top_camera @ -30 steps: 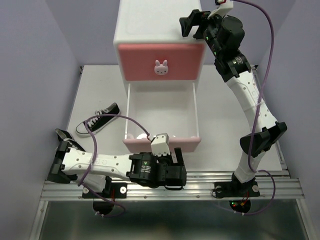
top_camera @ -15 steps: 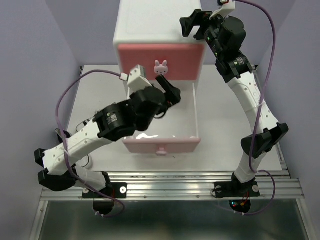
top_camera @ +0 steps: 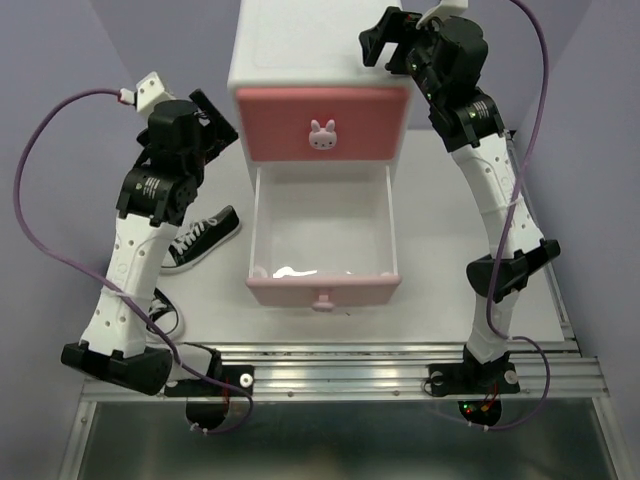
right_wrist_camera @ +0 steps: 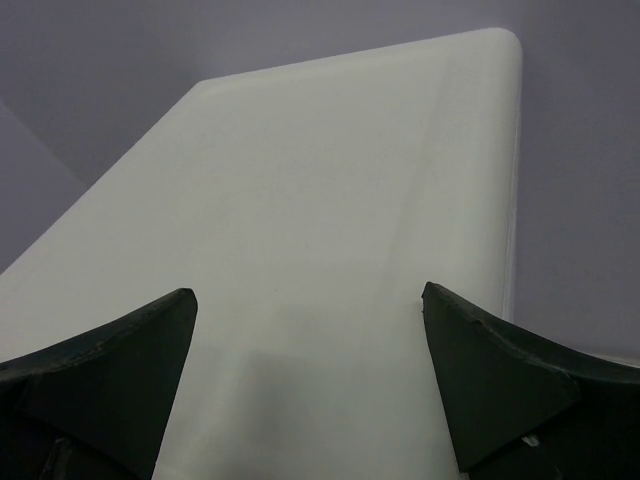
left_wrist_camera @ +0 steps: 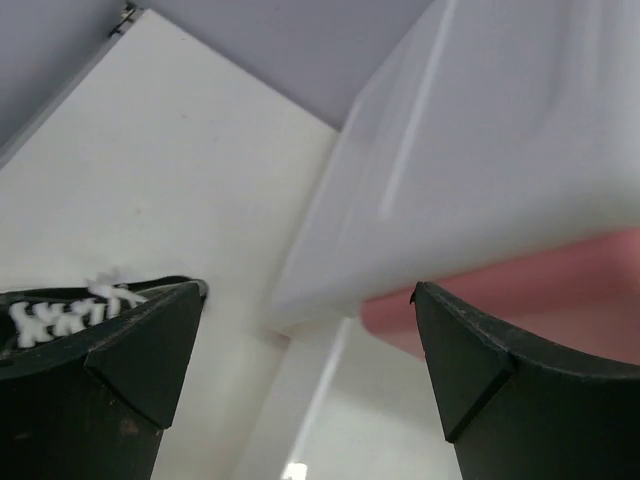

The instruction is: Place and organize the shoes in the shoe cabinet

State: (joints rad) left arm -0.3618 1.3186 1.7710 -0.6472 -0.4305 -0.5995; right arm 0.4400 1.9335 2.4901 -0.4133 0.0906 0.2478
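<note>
Step in hand: fetching a shoe.
- Shoe cabinet: lower drawer open, no shoe visible inside.
- Black sneaker: on tabletop, left of the drawer.
- Left pincer: wide, empty, high beside the cabinet.
- Right pincer: wide, empty, over the cabinet top.

Next move, likely: left pincer descends onto the sneaker.

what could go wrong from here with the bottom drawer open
The left gripper hangs close to the cabinet, so reaching down for the black sneaker might clip the cabinet's side. The open drawer juts toward the arms; a swing across could bump it shut.
</note>
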